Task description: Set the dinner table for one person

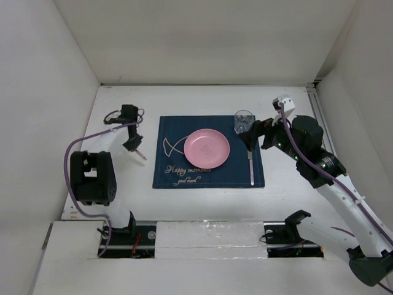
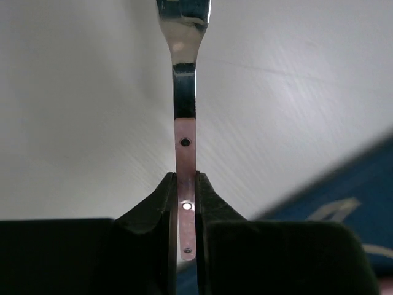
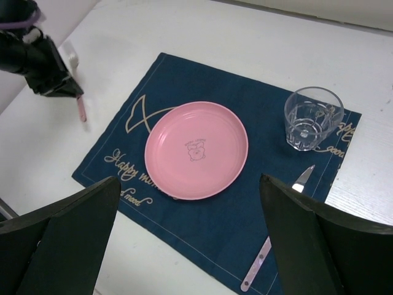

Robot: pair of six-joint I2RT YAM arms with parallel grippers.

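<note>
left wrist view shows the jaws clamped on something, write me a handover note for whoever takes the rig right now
Left gripper: shut on the handle of a pink-handled utensil, over the dinner table just left of the placemat. Fork or spoon cannot be told.
Right gripper: open and empty, by the placemat's far right corner.
Done: pink plate in the middle of the placemat, glass at its far right corner, knife right of the plate.
Left: probably lay the held utensil on the placemat left of the plate, then release.
</note>
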